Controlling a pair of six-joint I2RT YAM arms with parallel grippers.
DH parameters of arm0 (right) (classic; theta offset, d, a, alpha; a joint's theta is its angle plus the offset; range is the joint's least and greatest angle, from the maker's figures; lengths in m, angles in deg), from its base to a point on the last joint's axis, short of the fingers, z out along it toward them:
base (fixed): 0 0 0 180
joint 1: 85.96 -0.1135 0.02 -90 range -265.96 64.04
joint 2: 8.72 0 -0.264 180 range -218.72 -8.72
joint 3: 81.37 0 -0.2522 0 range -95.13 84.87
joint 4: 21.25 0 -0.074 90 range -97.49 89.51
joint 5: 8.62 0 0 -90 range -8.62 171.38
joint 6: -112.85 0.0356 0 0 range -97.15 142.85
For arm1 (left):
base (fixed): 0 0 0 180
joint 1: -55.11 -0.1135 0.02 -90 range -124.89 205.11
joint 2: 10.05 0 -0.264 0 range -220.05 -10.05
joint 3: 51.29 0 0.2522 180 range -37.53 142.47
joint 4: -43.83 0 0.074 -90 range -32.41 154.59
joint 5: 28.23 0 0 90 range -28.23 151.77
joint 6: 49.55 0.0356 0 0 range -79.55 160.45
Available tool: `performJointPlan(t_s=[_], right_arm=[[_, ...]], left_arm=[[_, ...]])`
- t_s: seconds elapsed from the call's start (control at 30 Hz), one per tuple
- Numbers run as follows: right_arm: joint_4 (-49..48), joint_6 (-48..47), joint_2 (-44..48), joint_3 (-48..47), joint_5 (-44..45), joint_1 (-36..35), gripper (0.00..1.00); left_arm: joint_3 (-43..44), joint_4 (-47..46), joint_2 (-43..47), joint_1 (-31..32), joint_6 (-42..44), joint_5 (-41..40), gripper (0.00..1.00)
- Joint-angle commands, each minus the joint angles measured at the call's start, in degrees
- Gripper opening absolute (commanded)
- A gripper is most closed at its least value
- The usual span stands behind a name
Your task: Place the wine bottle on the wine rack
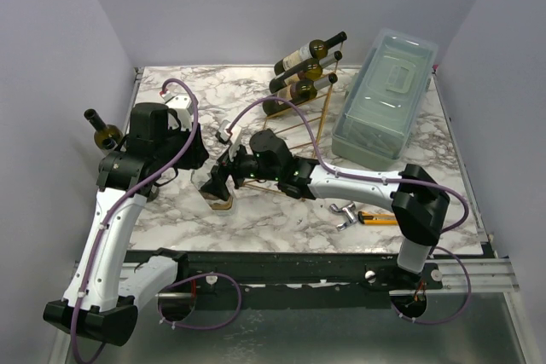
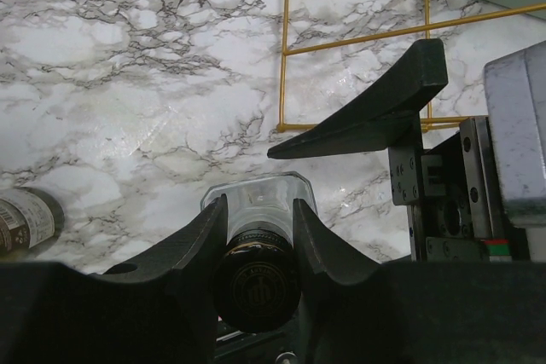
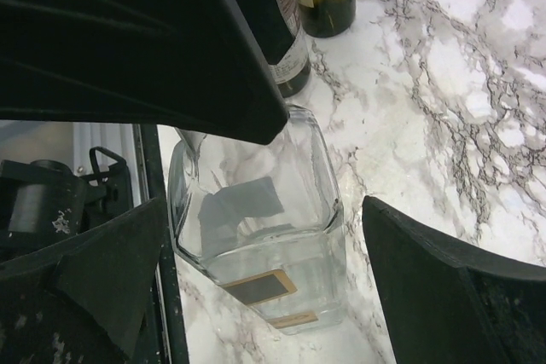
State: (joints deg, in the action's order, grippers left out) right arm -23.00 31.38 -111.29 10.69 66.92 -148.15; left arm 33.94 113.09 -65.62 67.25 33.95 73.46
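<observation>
over the marbled table (image 1: 281,210) between lilac walls (image 1: 256,6), left tool (image 2: 258,210) pinches the wine bottle (image 2: 256,291), right tool (image 3: 264,219) spread.

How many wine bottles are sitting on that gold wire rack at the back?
3, stacked on the wine rack: the top bottle, the middle bottle and the lowest bottle, necks pointing right. None looks hidden there.

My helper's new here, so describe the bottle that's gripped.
Find the gold wire wine rack at the far side. In front of it, the left gripper pinches a clear square-sided bottle by its dark cap; the racked bottles are dark green.
</observation>
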Motion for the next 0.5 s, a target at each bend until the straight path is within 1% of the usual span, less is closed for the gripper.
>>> performJointPlan(t_s=[0.0, 0.07, 0.17, 0.27, 0.47], right_arm=[[0.35, -1.33, -1.32, -2.33, 0.74, -0.58, 1.0], [0.26, -1.13, -1.13, -2.15, 1.37, -0.57, 1.0], [-0.35, -0.34, -0.16, -1.17, 2.47, -0.65, 1.0], [-2.01, 0.36, 1.34, 0.69, 4.3, -0.59, 1.0], [-3.22, 1.42, 2.08, 2.16, 4.91, -0.59, 1.0]], left_arm=[[3.0, -4.18, 0.56, 0.35, -0.49, 2.38, 0.0], [2.66, -4.23, 0.35, 0.35, -0.36, 2.29, 0.0], [2.13, -4.28, 0.04, 0.45, -0.05, 2.25, 0.07], [1.67, -4.34, -0.34, 0.43, 0.63, 2.31, 0.12], [0.91, -4.52, -1.38, 0.99, 1.14, 2.82, 0.16]])
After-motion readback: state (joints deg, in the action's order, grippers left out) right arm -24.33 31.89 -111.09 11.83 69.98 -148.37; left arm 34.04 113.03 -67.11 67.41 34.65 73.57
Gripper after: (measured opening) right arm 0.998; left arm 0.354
